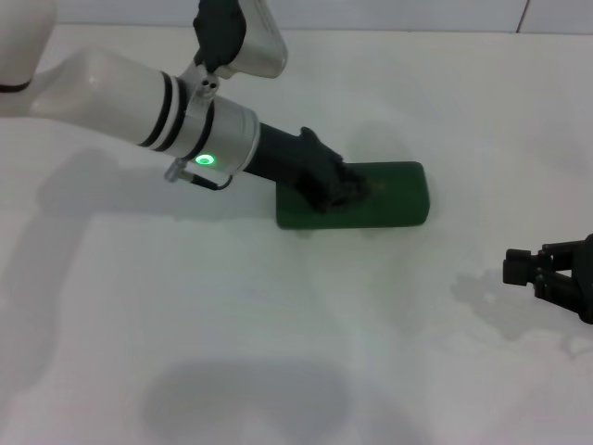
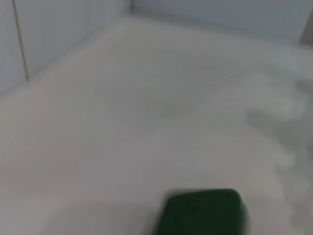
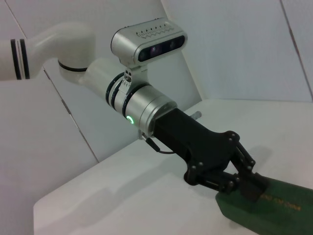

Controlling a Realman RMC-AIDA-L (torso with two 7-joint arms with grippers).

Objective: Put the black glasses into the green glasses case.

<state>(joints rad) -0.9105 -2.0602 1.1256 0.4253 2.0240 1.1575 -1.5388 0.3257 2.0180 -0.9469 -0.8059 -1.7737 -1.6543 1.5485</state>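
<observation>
The green glasses case (image 1: 398, 199) lies shut on the white table, right of centre. It also shows in the left wrist view (image 2: 203, 213) and in the right wrist view (image 3: 288, 215), where gold lettering marks its lid. My left gripper (image 1: 350, 193) moves just over the middle of the case's lid, its fingers together, and it shows in the right wrist view (image 3: 252, 188). The black glasses are out of view. My right gripper (image 1: 542, 273) is parked low over the table at the right edge, well apart from the case.
The white table (image 1: 278, 324) is bounded by a white tiled wall (image 1: 417, 14) at the back. My left arm (image 1: 139, 93) reaches in from the upper left across the table.
</observation>
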